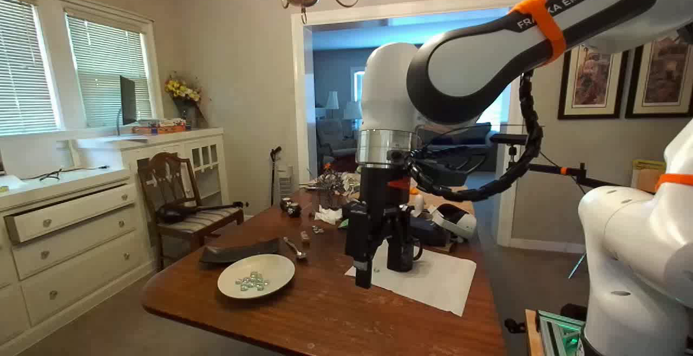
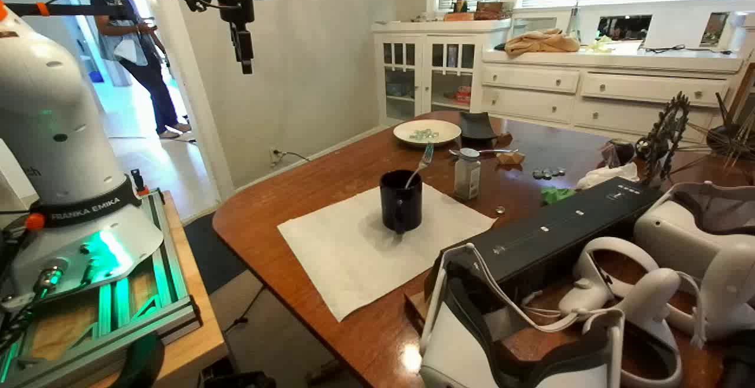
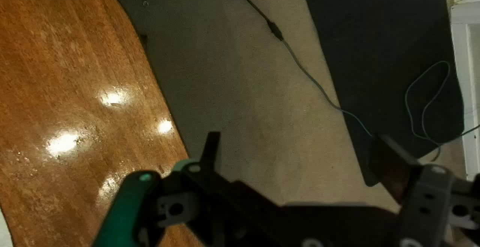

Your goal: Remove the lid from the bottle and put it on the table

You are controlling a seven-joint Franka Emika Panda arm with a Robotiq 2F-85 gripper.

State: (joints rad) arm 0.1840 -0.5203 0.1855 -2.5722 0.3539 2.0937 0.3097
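The bottle is a small clear glass one in an exterior view. It stands upright on the brown wooden table, just behind the white sheet, with its grey-white lid on top. In the exterior view of the table from the opposite direction I cannot make it out, and the arm blocks part of the table. My black gripper hangs high, away from the bottle, beyond the table edge. In the wrist view the gripper has its fingers wide apart, with only floor between them.
A dark mug holding a fork stands on a white sheet beside the bottle. A plate with glass pebbles, a black tray, a spoon, a long dark box and white headsets also lie there.
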